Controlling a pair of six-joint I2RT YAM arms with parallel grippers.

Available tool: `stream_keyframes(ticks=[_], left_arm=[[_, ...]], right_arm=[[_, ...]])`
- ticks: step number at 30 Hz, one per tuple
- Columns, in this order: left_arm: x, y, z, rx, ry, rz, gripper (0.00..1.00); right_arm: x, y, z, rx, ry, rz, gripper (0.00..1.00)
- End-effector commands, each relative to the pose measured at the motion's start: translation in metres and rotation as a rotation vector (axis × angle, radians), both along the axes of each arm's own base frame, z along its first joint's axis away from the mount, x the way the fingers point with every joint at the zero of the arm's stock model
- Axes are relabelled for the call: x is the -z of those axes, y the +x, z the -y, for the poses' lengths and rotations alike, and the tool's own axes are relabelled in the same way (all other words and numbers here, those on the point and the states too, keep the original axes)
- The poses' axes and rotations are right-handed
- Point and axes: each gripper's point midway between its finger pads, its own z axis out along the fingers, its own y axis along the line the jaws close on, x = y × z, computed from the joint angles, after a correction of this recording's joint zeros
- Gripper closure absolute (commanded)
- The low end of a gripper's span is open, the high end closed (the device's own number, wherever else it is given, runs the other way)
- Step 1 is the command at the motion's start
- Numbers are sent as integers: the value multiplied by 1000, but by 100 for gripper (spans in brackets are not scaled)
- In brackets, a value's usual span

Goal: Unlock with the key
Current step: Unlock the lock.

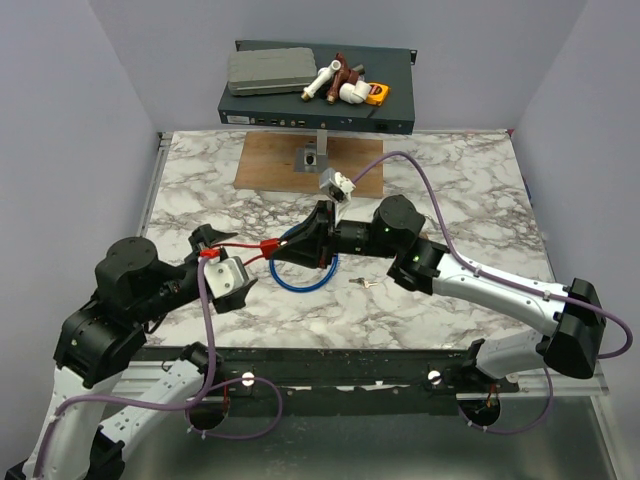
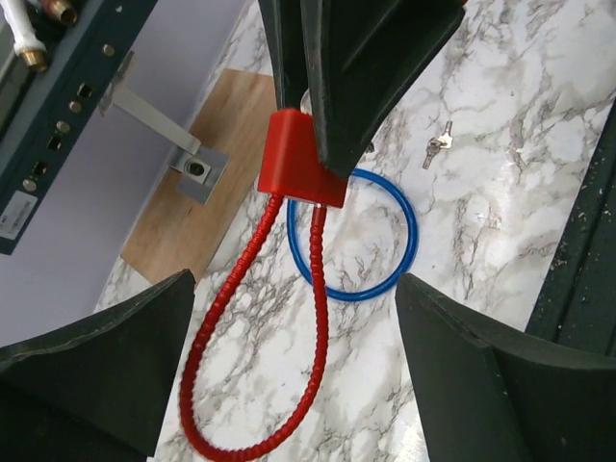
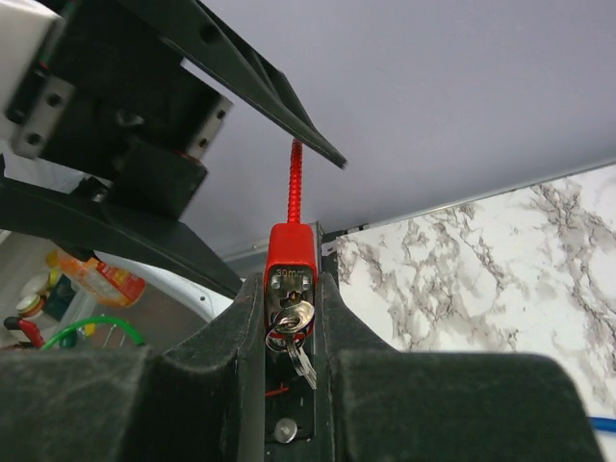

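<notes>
The right gripper [image 3: 289, 327] is pinching the red lock [image 3: 291, 252] between its closed-in fingers, and the key [image 3: 292, 316] is sitting in the lock's keyhole. The left gripper [image 2: 296, 284] is standing spread wide, gripping nothing, with the lock's red cable loop [image 2: 245, 375] hanging between its fingers.

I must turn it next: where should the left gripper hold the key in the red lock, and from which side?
Pinch the key by its flat head, the only part proud of the red lock. The right gripper clamps the lock's two sides, so probably come through the open gap facing the right wrist camera, avoiding the dangling spare key.
</notes>
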Motion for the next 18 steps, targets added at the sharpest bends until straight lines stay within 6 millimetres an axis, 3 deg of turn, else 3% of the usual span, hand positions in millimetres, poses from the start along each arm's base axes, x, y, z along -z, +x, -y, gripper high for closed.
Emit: stream_keyframes(ticks=[1, 6, 10, 18], left_arm=[[-19, 14, -8, -86, -71, 110, 19], [-13, 17, -7, -92, -61, 100, 23], [-8, 17, -2, -71, -61, 83, 37], [-21, -4, 2, 15, -91, 125, 34]], right_arm=[[-30, -2, 0, -16, 106, 14, 99], [-33, -5, -1, -35, 117, 18, 99], [-34, -5, -3, -36, 129, 12, 99], [-29, 11, -4, 47, 111, -11, 99]])
